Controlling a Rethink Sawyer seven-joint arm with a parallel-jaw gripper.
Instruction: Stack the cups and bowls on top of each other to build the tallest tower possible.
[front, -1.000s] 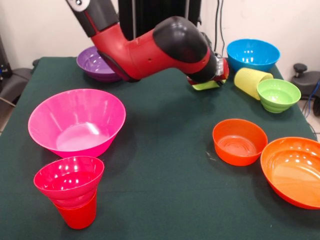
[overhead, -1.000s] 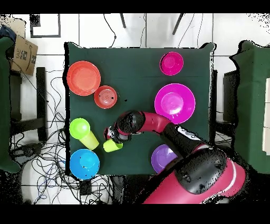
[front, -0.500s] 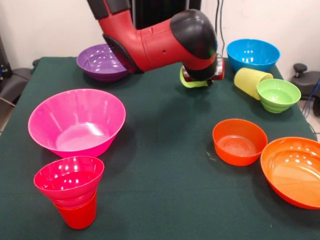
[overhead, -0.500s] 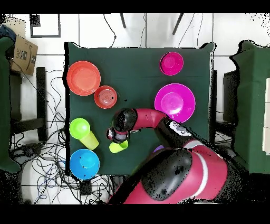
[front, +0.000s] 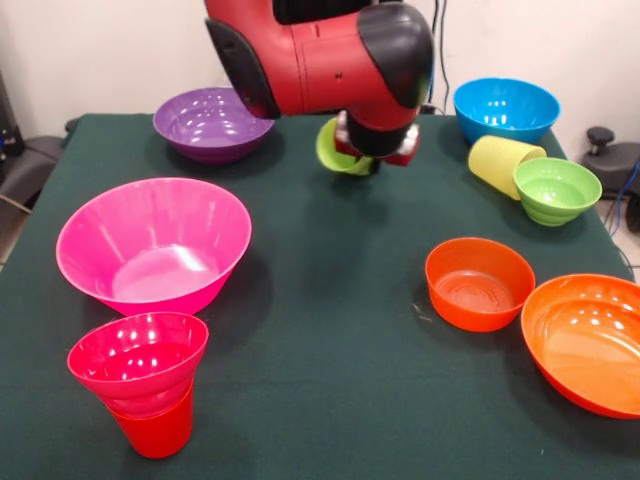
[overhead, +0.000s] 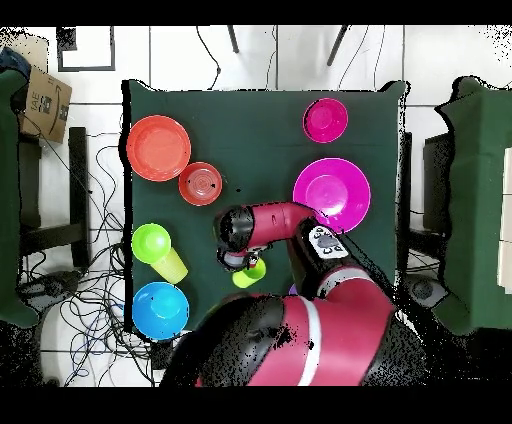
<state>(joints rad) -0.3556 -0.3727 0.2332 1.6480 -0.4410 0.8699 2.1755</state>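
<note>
One lime green cup (front: 337, 147) is pinched, tilted, by the tool (front: 372, 152) and held down at table (front: 330, 330) level, near the purple bowl (front: 210, 122). Slippage is risked if the off-centre grip loosens.

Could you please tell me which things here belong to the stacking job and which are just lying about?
Job:
- lime green cup in the hand
- magenta bowl on red cup
- pale yellow cup
- the other bowls

Lying about:
- cardboard box
- floor cables

Glossy plastic bowls (front: 152, 243), matt cloth table (front: 330, 300)
</note>
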